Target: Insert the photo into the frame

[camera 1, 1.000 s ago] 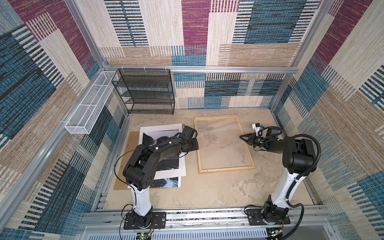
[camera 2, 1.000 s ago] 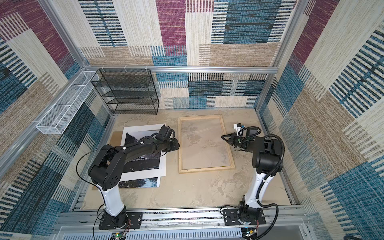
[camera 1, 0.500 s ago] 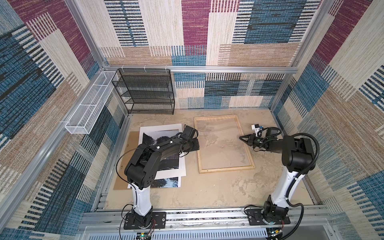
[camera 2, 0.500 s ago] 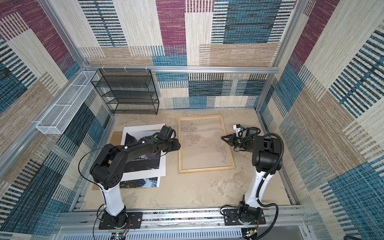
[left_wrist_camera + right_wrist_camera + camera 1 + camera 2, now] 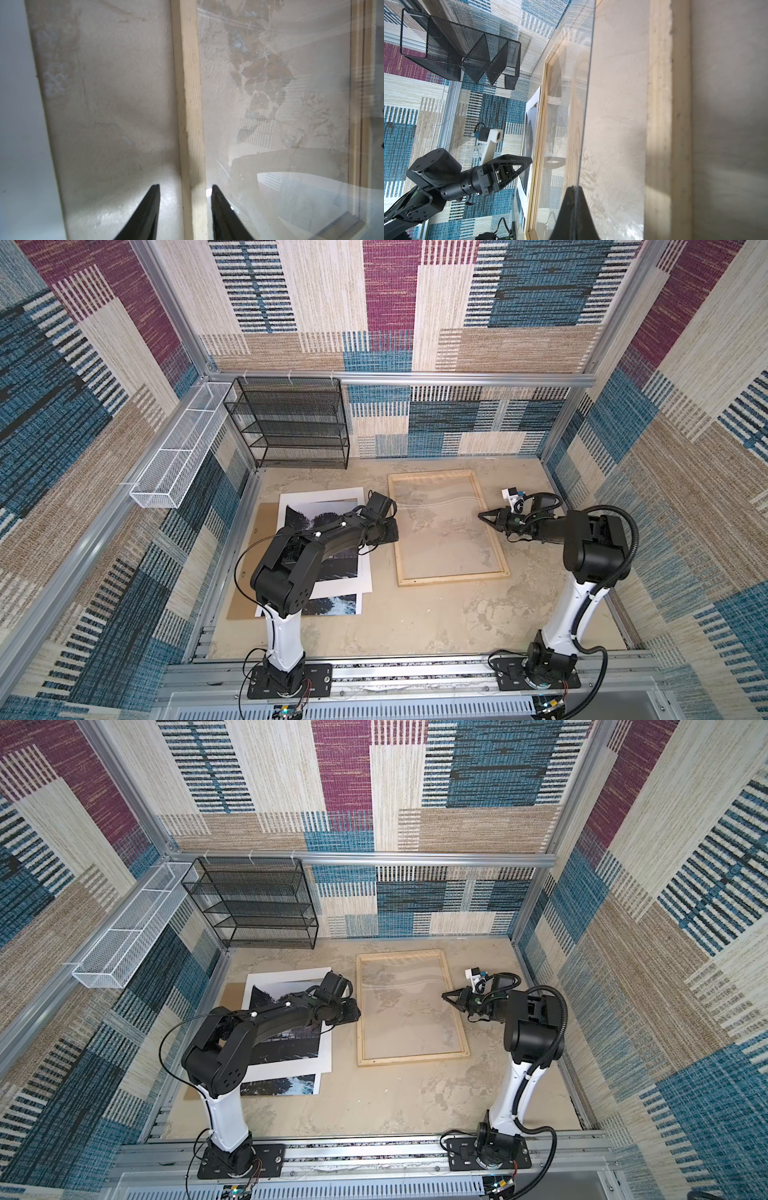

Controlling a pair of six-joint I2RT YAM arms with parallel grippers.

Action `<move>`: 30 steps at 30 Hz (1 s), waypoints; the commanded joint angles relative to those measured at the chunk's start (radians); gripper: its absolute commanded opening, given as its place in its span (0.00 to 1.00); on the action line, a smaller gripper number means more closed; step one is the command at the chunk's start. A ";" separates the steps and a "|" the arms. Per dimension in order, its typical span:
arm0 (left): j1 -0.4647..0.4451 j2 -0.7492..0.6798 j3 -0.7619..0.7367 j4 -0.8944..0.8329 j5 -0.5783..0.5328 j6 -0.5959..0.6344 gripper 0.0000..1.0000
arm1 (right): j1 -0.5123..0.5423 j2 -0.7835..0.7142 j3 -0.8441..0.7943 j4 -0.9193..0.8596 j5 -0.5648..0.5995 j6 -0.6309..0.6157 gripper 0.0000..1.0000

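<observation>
Patchwork woven walls [image 5: 390, 302] (blue, maroon, beige) enclose a mottled beige floor [image 5: 436, 614]. A black mesh shelf [image 5: 291, 423] stands at the back; a white wire basket [image 5: 178, 452] hangs on the left wall. Even light.

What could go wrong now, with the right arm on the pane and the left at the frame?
1. The right gripper pinches the clear pane by one edge only; it could slip or flex.
2. The left gripper has open jaws astride a side bar of the frame; closing off-centre may drag the frame.
3. The photo lies partly under the white mat; pulling it could shift both.
</observation>
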 commanded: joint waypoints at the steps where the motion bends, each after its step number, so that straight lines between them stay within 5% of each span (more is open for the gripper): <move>1: 0.000 0.003 0.008 -0.009 -0.001 0.009 0.44 | 0.003 0.004 0.007 -0.018 -0.028 -0.023 0.00; 17: 0.000 0.012 0.000 0.017 0.001 -0.012 0.41 | 0.008 0.006 0.020 -0.080 -0.029 -0.027 0.00; 30: -0.002 0.024 -0.043 0.089 -0.010 -0.095 0.29 | 0.011 -0.023 0.015 -0.130 -0.049 -0.027 0.00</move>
